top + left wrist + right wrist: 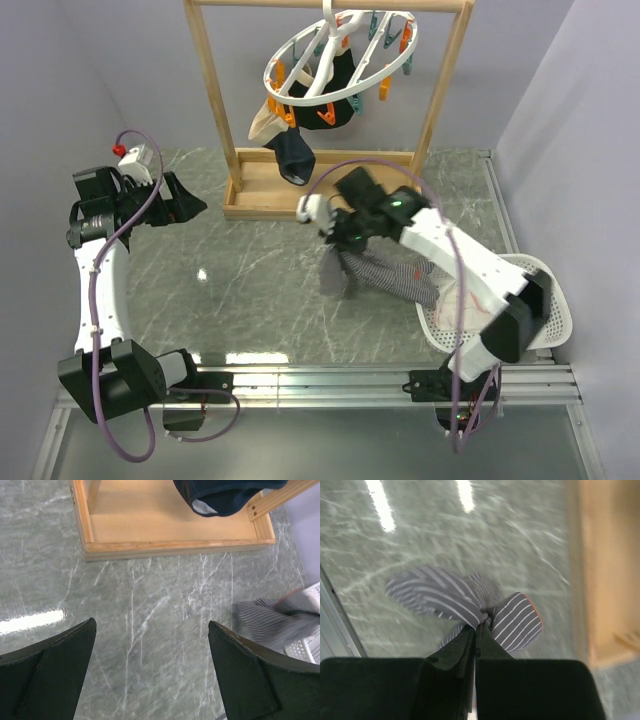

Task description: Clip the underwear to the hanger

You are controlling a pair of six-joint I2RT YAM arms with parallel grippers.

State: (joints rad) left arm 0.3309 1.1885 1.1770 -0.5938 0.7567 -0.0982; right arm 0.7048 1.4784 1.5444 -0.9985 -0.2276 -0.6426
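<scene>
Right gripper [479, 624] fingers clamped together on a pinch of the underwear [445, 595]; cloth hides the tips, rt wrist view blurred. Left gripper [152, 625] fingers wide apart, holding nothing, over the table [150, 595]. Top and left wrist views show the underwear's tail just beside the white basket [548, 290]. Farther back, the hanger [340, 65] hangs on the wooden frame [440, 100], well apart.

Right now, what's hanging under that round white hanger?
A dark garment and a pale cloth hang under the hanger, above the wooden frame's base. The dark garment hides whatever hangs behind it.
</scene>
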